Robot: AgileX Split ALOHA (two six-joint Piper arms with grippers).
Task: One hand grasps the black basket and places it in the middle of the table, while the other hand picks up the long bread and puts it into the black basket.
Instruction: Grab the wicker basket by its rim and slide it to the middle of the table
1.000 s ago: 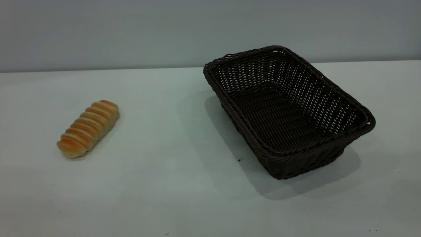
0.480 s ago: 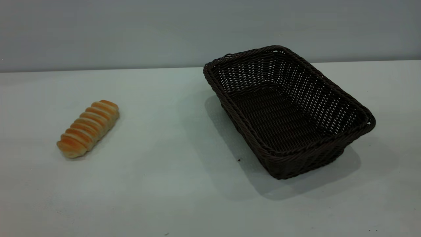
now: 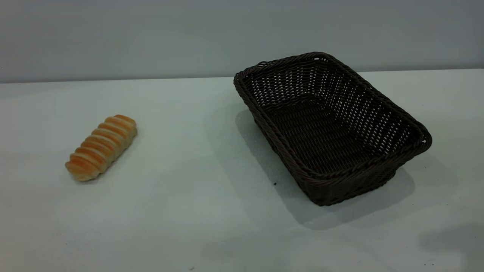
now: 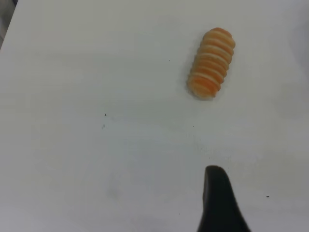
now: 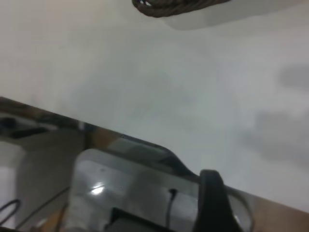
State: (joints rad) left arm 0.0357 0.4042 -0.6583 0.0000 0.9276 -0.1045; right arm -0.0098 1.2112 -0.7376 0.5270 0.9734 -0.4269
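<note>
The long bread (image 3: pixel 101 148), golden-orange with pale ridges, lies on the table (image 3: pixel 189 196) at the left. The black basket (image 3: pixel 378 113), empty, stands askew at the right, towards the back. Neither gripper shows in the exterior view. In the left wrist view the bread (image 4: pixel 211 63) lies ahead of my left gripper (image 4: pixel 218 200), well apart from it; only a dark part of the gripper shows. In the right wrist view my right gripper (image 5: pixel 212 203) hangs over the table's edge, with a bit of the basket's rim (image 5: pixel 176 7) far ahead.
Bare tabletop lies between the bread and the basket. A grey wall runs behind the table. In the right wrist view a shiny grey housing (image 5: pixel 125 193) sits beyond the table's edge (image 5: pixel 145 140).
Faint shadows have come onto the table's front, at the middle and at the right. The bread and the basket have not moved.
</note>
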